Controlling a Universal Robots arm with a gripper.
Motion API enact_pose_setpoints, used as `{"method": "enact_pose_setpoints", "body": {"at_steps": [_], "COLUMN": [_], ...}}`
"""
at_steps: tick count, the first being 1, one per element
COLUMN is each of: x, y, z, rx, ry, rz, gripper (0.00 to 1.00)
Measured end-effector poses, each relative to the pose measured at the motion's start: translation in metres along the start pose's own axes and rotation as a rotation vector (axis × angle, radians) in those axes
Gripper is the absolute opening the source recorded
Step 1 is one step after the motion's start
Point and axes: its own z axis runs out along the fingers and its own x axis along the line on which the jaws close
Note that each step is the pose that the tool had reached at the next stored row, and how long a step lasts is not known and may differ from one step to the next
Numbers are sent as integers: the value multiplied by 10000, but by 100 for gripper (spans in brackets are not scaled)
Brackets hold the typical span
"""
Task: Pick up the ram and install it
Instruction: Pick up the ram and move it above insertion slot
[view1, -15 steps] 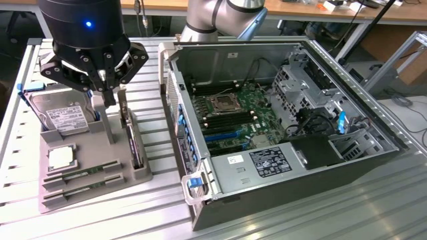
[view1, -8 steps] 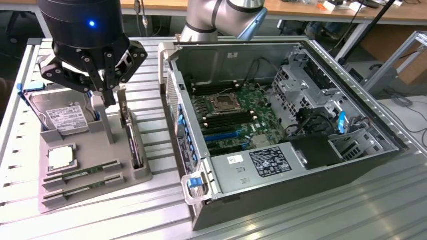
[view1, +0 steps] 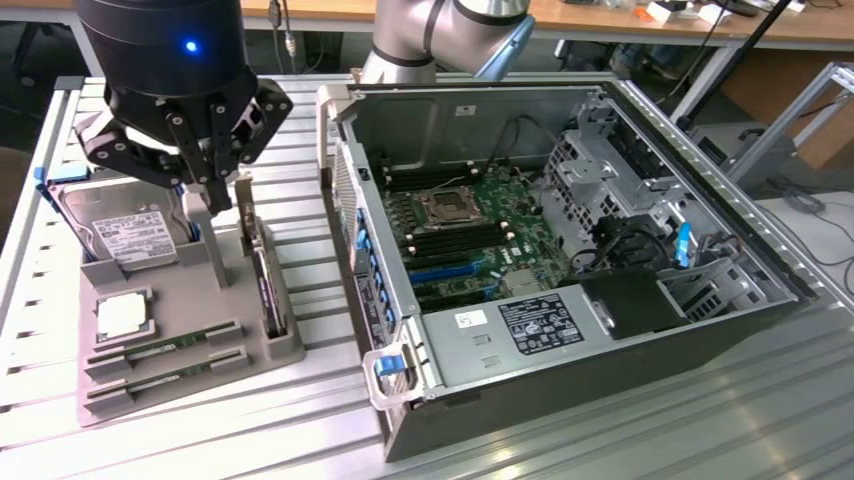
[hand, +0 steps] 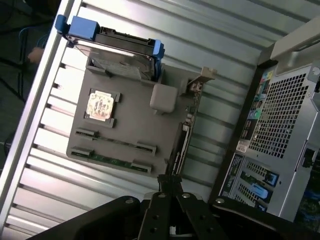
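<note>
A robotics lab: slatted aluminium bench (view1: 561, 440), wooden workbenches (view1: 801, 25).

Ribbed aluminium table (view1: 641, 430), wooden desk (view1: 814, 25) behind

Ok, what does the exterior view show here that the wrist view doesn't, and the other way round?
Exterior view: the open case from inside, with the motherboard and its processor socket. Wrist view: the case's perforated rear panel. Both: the grey tray holding the ram, the silver processor chip, the hard drive and the expansion card, with the shut claw over the tray.
</note>
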Motion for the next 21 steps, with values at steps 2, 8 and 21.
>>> {"method": "enact_pose_setpoints", "body": {"at_steps": [2, 8, 21], "x": [0, 0, 0], "y": [0, 0, 0], "z": [0, 0, 0], "rx": [-7, -21, -54], "ry": [13, 35, 91], "rz": [-299, -833, -2190], "gripper": [10, 10, 10]}}
